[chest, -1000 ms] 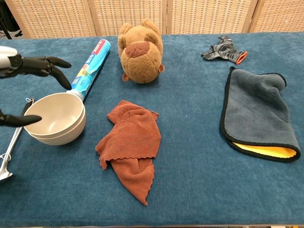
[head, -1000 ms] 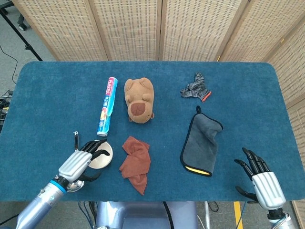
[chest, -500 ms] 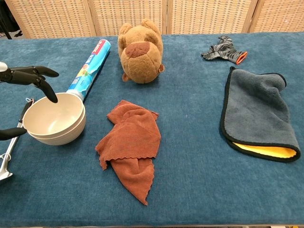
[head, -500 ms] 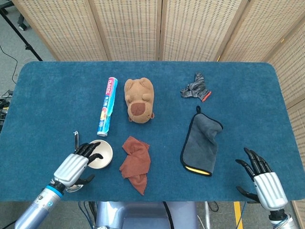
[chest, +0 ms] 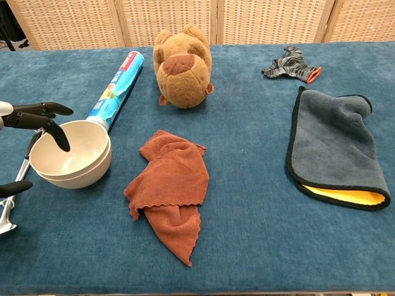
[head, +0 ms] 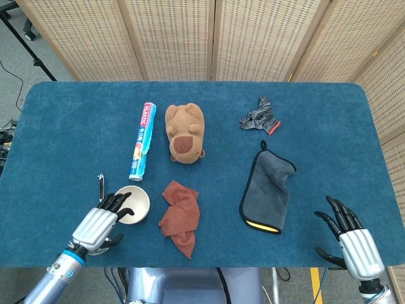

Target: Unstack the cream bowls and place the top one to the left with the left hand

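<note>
Two cream bowls (chest: 71,154) sit nested, left hand (head: 101,221) spread and empty, fingers (chest: 52,129) dipping over the top rim to grip.

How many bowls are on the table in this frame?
2, both cream, nested in one stack at the front left by the robot hand: the top bowl sits inside the bottom bowl. A third hidden inside is unlikely.

Blue table (head: 63,126): foil roll (head: 142,141), bear toy (head: 185,133), rust cloth (head: 180,216), grey towel (head: 268,188), striped glove (head: 260,116), metal utensil (chest: 12,191) at left.
</note>
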Robot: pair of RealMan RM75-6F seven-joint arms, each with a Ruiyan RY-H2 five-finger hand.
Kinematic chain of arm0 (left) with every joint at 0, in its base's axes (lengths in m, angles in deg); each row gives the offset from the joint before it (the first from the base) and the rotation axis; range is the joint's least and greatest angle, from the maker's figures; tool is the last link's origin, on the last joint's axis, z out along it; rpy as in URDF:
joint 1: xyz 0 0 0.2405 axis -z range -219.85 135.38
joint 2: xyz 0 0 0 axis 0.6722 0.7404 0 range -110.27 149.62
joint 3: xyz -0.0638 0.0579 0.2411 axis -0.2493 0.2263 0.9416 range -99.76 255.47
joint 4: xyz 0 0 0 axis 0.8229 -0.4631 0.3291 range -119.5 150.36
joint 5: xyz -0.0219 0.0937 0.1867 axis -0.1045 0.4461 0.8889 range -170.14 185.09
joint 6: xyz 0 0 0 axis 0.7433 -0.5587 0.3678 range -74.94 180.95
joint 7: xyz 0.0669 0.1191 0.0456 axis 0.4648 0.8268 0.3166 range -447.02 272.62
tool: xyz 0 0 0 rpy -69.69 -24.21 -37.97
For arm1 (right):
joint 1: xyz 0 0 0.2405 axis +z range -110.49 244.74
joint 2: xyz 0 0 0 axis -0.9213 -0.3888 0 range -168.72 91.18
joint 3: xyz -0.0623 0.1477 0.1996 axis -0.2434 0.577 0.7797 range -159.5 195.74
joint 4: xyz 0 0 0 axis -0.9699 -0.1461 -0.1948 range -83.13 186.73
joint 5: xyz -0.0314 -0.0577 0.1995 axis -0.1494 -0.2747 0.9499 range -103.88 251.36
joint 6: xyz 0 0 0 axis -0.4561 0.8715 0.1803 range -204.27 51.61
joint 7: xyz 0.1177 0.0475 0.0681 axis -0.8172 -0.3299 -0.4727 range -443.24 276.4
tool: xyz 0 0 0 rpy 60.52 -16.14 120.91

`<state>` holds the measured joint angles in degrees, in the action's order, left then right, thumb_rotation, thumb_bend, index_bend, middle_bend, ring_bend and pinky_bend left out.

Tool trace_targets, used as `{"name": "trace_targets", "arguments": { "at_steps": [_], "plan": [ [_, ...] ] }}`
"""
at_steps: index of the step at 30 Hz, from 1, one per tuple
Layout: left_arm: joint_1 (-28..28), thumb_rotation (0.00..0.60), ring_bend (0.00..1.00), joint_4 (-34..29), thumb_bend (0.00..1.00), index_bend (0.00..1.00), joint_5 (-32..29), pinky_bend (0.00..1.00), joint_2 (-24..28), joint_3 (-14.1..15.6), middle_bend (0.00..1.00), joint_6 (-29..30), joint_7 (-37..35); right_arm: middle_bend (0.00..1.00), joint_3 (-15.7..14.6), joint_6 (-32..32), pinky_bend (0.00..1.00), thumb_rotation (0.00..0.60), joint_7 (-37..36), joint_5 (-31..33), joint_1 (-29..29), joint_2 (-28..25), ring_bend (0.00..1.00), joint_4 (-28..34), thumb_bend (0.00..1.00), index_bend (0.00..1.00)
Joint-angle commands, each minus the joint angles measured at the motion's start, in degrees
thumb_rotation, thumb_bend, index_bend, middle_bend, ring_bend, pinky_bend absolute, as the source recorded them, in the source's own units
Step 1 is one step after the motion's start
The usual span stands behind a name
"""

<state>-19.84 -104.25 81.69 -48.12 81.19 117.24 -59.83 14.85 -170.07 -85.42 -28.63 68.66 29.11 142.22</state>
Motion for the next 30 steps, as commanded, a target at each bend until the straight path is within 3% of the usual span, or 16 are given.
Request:
{"name": "trace_targets", "arguments": {
  "at_steps": [1,30],
  "plan": [
    [-0.2,0.600,0.00,1.2,0.34,0.33,0.7,0.04,-0.8,0.0,0.03,1.0,1.3,0.00,0.0,0.0,0.15,0.600,0.0,-0.1,0.0,0.0,0.00,0.0,0.16,0.22],
    [-1.4,0.600,0.00,7.9,0.35,0.34,2.7,0.04,-6.7,0.4,0.04,3.9,5.0,0.00,0.5,-0.5,0.15,0.600,-0.8,0.3,-0.3,-0.4,0.00,0.1,0.16,0.22]
  ]
}}
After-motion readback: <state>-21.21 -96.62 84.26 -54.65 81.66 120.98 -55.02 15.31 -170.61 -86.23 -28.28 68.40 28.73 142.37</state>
